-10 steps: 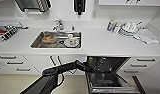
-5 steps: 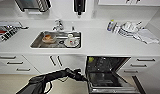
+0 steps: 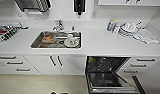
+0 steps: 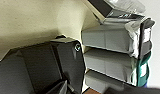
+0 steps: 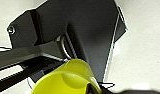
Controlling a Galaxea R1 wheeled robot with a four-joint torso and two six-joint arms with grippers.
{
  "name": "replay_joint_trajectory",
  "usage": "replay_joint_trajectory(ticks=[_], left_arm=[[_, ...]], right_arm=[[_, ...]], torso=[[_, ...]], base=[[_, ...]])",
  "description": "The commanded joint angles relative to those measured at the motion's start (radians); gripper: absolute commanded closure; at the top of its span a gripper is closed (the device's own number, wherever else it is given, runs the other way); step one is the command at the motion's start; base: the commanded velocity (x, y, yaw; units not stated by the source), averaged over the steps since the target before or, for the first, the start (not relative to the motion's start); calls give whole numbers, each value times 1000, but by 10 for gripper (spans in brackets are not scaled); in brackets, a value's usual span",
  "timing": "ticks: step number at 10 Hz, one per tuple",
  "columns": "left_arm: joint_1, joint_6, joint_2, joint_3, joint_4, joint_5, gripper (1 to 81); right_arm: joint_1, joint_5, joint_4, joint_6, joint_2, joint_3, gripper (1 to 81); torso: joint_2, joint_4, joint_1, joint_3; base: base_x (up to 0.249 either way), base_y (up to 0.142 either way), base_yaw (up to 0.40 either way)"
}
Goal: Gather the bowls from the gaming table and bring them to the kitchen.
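You face the white kitchen [image 3: 96, 45] counter, steel sink [image 3: 56, 40] at eleven o'clock; the yellow-green bowl [image 5: 67, 81], likely light, stiff, slippery plastic best pinched at its rim, sits close against your right wrist, grip state untellable, left likewise.

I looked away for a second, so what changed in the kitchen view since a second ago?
A dark robot arm that reached in front of the cabinets toward the dishwasher has dropped out of the head view. The sink's dishes, the open dishwasher and the countertop items stayed put. The yellow-green bowl sits close to the right wrist camera.
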Motion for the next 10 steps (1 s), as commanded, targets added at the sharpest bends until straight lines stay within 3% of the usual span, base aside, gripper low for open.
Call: replay_joint_trajectory(ticks=[1,2,4,7,10], left_arm=[[172,136,-110,-24,-1,215,10],[226,156,-102,-58,-4,257,10],[294,159,-80,-120,-5,330,10],[349,158,-17,-240,-13,346,10],[409,155,71,-411,-15,418,10]], right_arm=[[7,-57,1,8,-10,-4,811],[8,-59,1,8,-10,-4,811],[14,-62,-1,8,-7,0,811],[13,-63,-4,6,-6,-1,811],[14,-63,-1,6,-16,-6,811]], torso=[[0,0,0,0],[0,0,0,0],[0,0,0,0],[0,0,-1,0],[0,0,-1,0]], base=[[0,0,0],[0,0,0],[0,0,0],[0,0,0],[0,0,0]])
